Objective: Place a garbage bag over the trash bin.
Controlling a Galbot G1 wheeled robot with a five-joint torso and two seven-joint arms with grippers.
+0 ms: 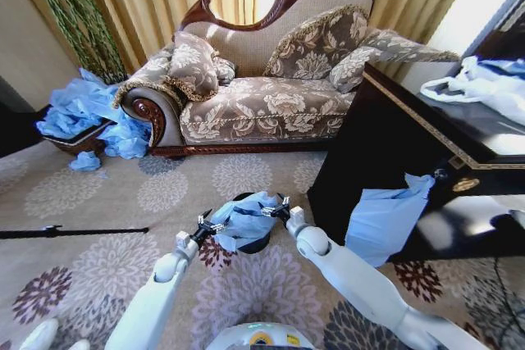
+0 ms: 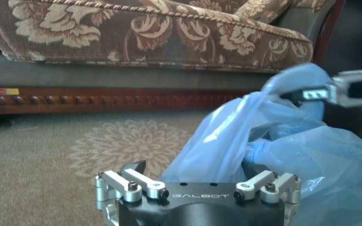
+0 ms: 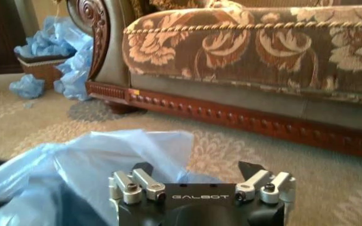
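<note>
The left pincer (image 1: 207, 227) is seen low over the carpet, its fingers apart in the left wrist view, with one edge of the garbage bag (image 1: 246, 217) draped against them; whether the film is actually pinched cannot be told. Across from it, the right pincer (image 1: 277, 208) is held at the bag's other side, and its fingers are also spread in its own wrist view, the blue plastic bunched just beside them. Between the two, the bag is stretched as a wrinkled band, its long axis running from pincer to pincer. Directly beneath it the trash bin (image 1: 256, 244) is glimpsed, only a dark sliver of wall and rim showing under the plastic, so the bag is judged to lie above the bin's mouth rather than around it. Both arms are about equally near. Beyond, the sofa (image 1: 271, 104) is set well apart on the carpet (image 1: 107, 268).
</note>
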